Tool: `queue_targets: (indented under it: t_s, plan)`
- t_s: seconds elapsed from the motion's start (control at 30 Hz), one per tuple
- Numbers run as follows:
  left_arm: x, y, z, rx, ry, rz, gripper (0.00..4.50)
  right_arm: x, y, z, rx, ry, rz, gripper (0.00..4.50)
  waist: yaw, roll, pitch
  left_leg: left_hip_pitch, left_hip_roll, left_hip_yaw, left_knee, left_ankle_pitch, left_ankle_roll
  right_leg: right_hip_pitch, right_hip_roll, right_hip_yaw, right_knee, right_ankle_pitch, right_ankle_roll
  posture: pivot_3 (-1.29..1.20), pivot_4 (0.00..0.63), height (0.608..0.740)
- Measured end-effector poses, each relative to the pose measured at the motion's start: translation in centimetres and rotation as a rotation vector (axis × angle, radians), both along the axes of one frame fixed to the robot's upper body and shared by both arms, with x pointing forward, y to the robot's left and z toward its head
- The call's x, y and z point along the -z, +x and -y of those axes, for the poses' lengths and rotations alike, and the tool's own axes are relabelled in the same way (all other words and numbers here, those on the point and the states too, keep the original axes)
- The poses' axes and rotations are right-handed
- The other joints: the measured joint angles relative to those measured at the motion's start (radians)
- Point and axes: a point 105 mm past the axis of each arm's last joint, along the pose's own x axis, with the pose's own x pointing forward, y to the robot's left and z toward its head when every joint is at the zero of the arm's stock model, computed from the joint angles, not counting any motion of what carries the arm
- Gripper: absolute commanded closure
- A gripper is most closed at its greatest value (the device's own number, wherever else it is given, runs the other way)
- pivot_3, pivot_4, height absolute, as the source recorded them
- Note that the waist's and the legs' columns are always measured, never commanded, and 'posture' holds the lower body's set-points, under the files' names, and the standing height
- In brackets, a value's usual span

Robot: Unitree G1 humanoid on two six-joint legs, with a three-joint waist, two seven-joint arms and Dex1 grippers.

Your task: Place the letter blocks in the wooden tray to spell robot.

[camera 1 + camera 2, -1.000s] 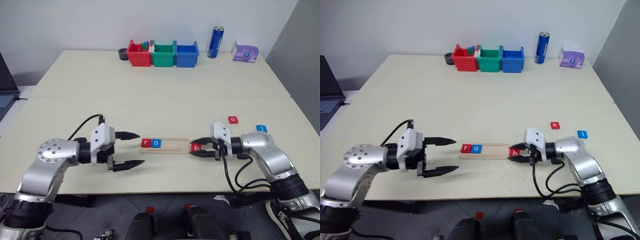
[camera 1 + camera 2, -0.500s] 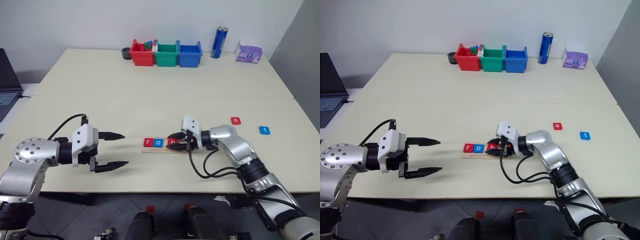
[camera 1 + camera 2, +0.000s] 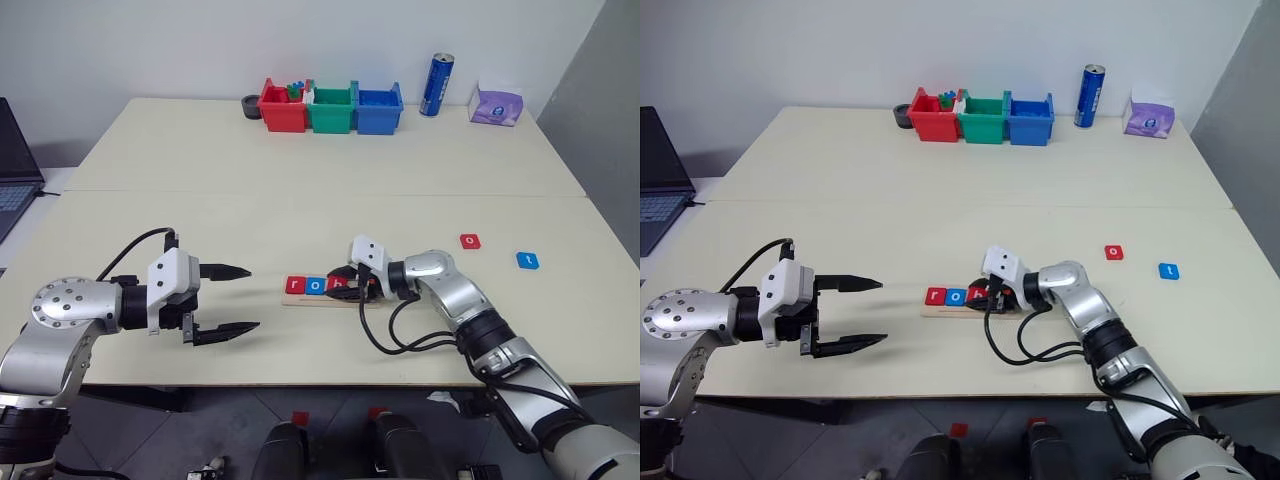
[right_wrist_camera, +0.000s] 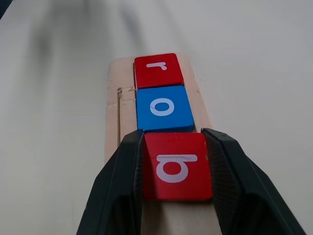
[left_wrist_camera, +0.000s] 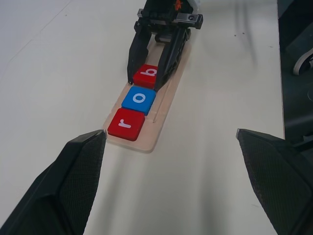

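Observation:
The wooden tray [image 5: 164, 103] lies at the table's front middle. In its groove a red r block [image 3: 295, 285] and a blue o block [image 3: 316, 286] sit side by side. A red b block [image 4: 176, 165] rests in the groove touching the blue o, with my right gripper [image 3: 343, 281] shut on its two sides. My left gripper [image 3: 250, 298] hovers open just left of the tray's end, nothing between its fingers. Two loose letter blocks lie on the table to the right: a red o [image 3: 470, 241] and a blue t [image 3: 527, 260].
Red [image 3: 281, 107], green [image 3: 331, 108] and blue [image 3: 377, 108] bins stand at the table's far edge, with a blue can [image 3: 435, 85] and a purple packet [image 3: 495, 103] to their right. A laptop [image 3: 10, 180] sits off the left side.
My right gripper has carried the red b block leftward along the tray, from its right end up against the blue o. The left gripper has stayed open and moved slightly left, away from the tray.

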Motion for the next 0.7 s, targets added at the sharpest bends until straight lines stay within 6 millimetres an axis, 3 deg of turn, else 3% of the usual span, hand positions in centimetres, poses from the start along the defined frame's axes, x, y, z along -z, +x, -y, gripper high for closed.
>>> queue_targets:
  t_s: [0.07, 0.37, 0.57, 0.7]
  plan:
    - [0.0, 0.0, 0.0, 0.001, 0.0, 0.002, 0.0, 0.0, 0.0, 0.0, -0.002, -0.001, 0.0, 3.04, 0.0, 0.0, 0.0, 0.0, 0.0, 0.0, 0.0, 0.0, 0.0, 0.0, 0.0, 0.0, 0.0, 0.0, 0.0, 0.0, 0.15, 0.74]
    - [-0.5, 0.3, 0.1, 0.004, 0.002, 0.021, 0.0, -0.2, 0.0, 0.4, -0.011, -0.004, -0.053, 0.11, 0.0, 0.0, 0.0, 0.0, 0.0, 0.0, 0.0, 0.0, 0.0, 0.0, 0.0, 0.0, 0.0, 0.0, 0.0, 0.0, 0.15, 0.74]
    - [-0.7, 0.6, 0.4, 0.011, -0.001, 0.031, 0.0, -1.2, 0.4, 1.2, 0.035, 0.026, -0.082, 0.04, 0.0, 0.0, 0.0, 0.0, 0.0, 0.0, 0.0, 0.0, 0.0, 0.0, 0.0, 0.0, 0.0, 0.0, 0.0, 0.0, 0.15, 0.74]
    - [-0.9, 1.3, 1.5, 0.011, -0.046, 0.041, 0.0, -4.8, 0.4, 3.6, 0.088, 0.054, -0.02, 0.04, 0.008, 0.001, 0.001, -0.001, -0.001, -0.001, 0.001, 0.0, 0.0, 0.0, -0.001, -0.001, 0.0, 0.0, 0.0, 0.0, 0.15, 0.74]
